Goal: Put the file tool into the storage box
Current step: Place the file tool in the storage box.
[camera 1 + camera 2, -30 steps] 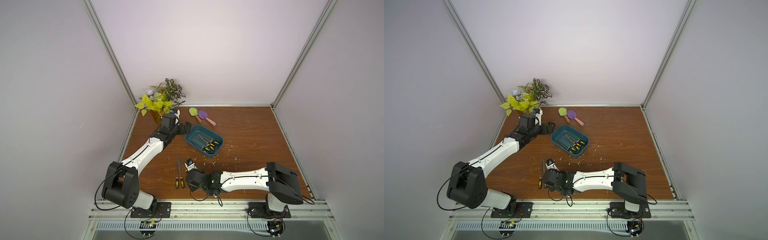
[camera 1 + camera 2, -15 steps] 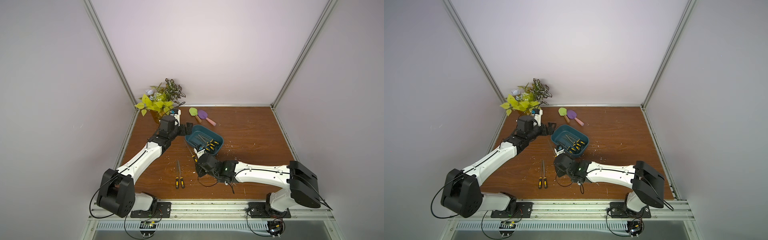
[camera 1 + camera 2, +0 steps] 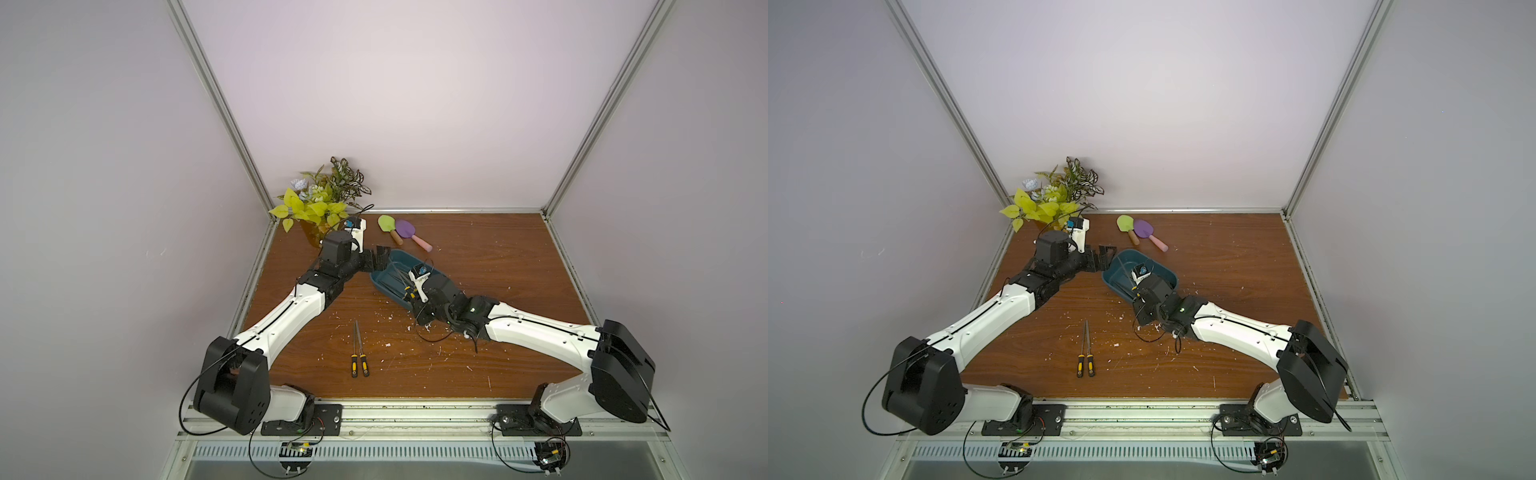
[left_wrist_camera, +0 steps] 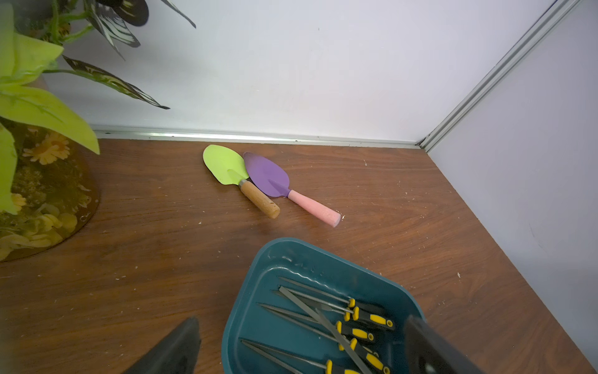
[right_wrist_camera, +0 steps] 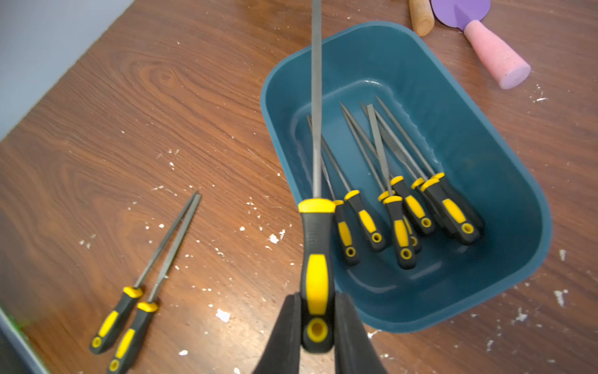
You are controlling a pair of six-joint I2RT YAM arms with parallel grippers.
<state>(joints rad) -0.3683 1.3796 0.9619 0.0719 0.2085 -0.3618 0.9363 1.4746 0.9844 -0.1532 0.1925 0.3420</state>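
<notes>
Left gripper (image 4: pixel 302 320) stands wide open with nothing between its fingers: one black finger (image 4: pixel 174 349) is over the bare wood and the other is over the storage box (image 4: pixel 255 285), so the jaws straddle one short end wall of the tub. Whether either finger touches the plastic cannot be told.

The table (image 3: pixel 478 257) is dark brown wood-grain board, scattered with small white flecks. Pale lilac-white walls (image 3: pixel 395 104) close in three sides, with aluminium posts (image 3: pixel 216 99) running up the corners.

A potted plant (image 3: pixel 320 203) with yellow-green leaves fills the far left corner, just behind the left wrist. Nearer the front, two files (image 3: pixel 357 353) with black-and-yellow handles lie side by side on the wood, well apart from the tub. A green trowel (image 3: pixel 388 226) and a purple trowel (image 3: pixel 409 232) lie touching by the back wall.

The dark teal storage box sits mid-table, with several files (image 5: pixel 404 210) heaped inside. In both top views the right wrist covers its near half.

The right gripper (image 5: pixel 317 311) is clamped on the butt of a file (image 5: pixel 316 226), whose grey shaft reaches across the tub's rim.
</notes>
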